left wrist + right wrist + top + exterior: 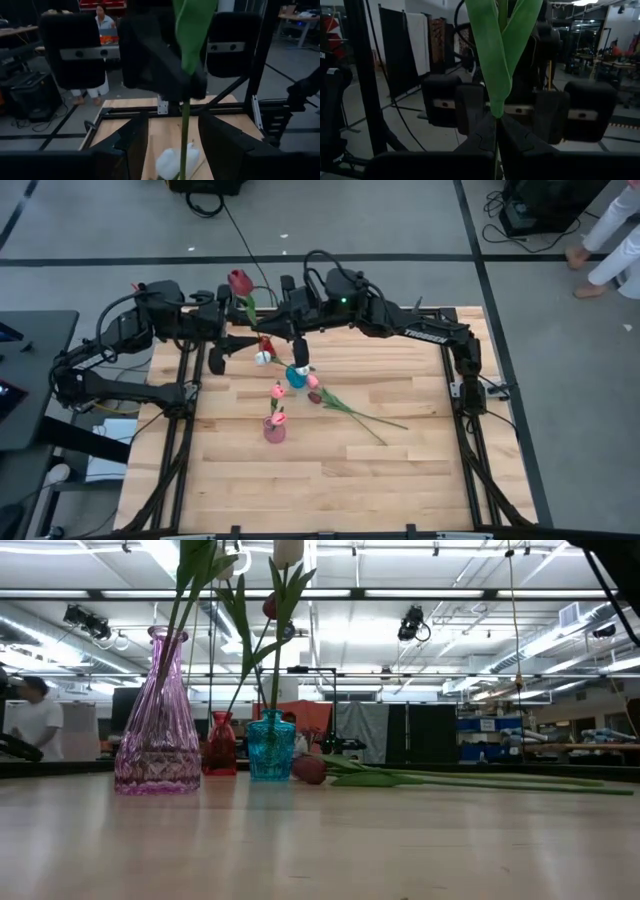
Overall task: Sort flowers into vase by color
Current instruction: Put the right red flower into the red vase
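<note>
A dark red tulip (240, 280) stands high over the table's far middle, with its stem running down to where both grippers meet. My right gripper (497, 120) is shut on that stem below the leaves (495, 55). My left gripper (182, 145) faces it, open, with one finger on each side of the stem (185, 125) and neither touching it. The pink vase (274, 430) holds pink blooms. The blue vase (297, 376) holds a white tulip (260, 358). The red vase (265, 344) stands beside it. One more tulip (350, 410) lies flat on the table. My right gripper pinches the dark red tulip's stem (497, 114) between its two shut fingers, just under the point where the two leaves fork. The fingers lie level, across the stem, coming from the table's right. The flower is upright, with its leaves and bloom above the fingers; its lower end is hidden.
The three vases (155, 730) (221, 745) (271, 745) stand close together under the grippers. The lying tulip (400, 778) stretches to their right. The table's near half (330, 480) is bare wood. A person (35, 720) stands in the room beyond.
</note>
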Controlling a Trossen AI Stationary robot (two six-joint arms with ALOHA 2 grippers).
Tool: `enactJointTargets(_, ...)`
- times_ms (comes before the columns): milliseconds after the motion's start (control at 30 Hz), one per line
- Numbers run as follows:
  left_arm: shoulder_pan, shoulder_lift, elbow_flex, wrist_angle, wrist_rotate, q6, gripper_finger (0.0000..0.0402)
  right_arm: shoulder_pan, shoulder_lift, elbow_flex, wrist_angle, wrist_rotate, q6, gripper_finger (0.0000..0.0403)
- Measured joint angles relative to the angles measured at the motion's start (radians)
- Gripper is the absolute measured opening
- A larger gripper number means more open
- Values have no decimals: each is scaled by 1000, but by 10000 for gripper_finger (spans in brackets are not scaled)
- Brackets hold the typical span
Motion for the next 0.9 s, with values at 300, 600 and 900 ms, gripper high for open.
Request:
enactJointTargets(300,-1,0,0,39,-10,14,52,0,1,0,3,11,-3,22)
enactJointTargets(600,0,-1,15,36,-44,8,19,-3,-26,-3,-24,13,23,79)
enactJointTargets(900,-1,-10,111,174,68,-137,14,4,-200,0,-158,53,12,98)
